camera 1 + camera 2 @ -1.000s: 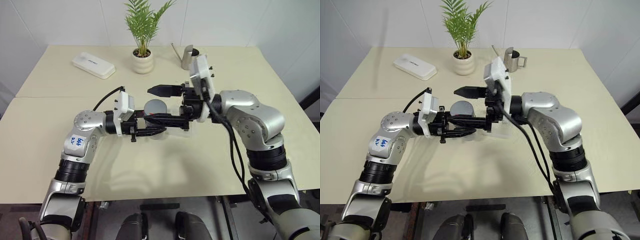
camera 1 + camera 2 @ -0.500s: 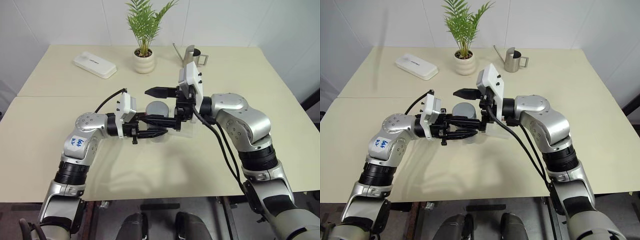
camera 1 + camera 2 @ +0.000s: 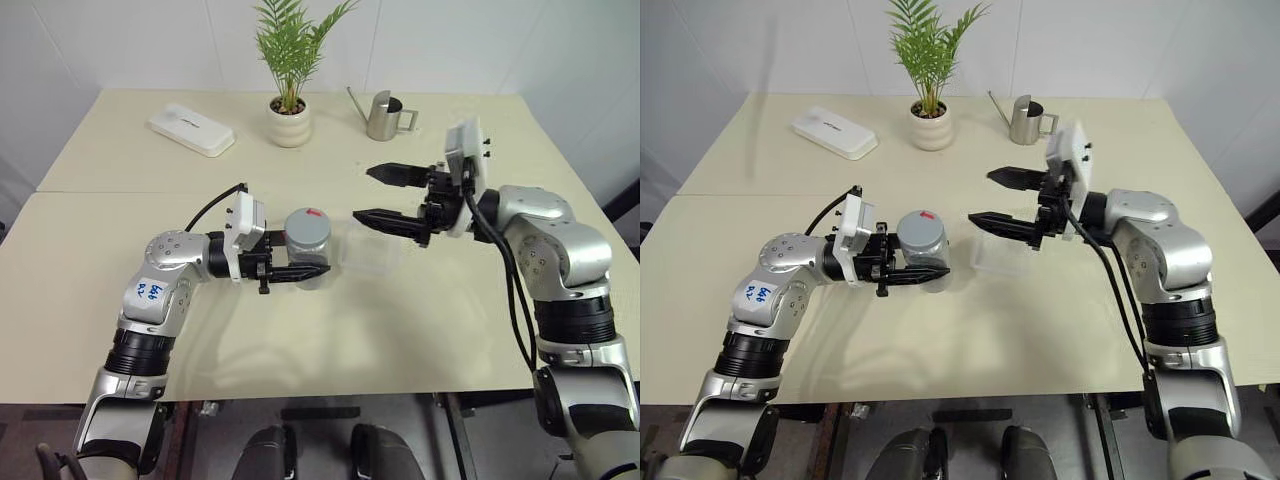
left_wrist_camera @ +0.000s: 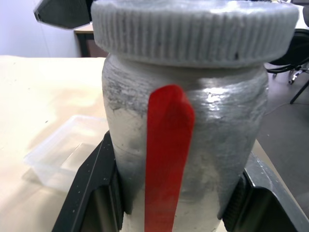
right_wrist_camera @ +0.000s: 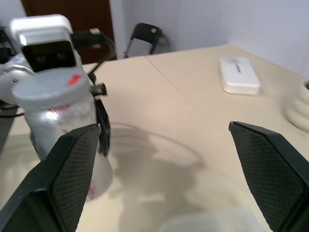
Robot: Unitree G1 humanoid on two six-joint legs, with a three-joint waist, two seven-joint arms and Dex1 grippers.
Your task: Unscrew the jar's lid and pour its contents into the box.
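Our left claw (image 3: 300,272) is clamped on the jar (image 3: 307,246), which is held upright above the counter (image 3: 120,230) with the lid (image 3: 307,223) screwed on. Just past its fingertips lies the box (image 3: 372,251), under our right claw (image 3: 381,196), whose fingers stand wide apart, holding nothing

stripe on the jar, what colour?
Red, a vertical stripe down the silvery-grey jar. Clearest in the left wrist view.
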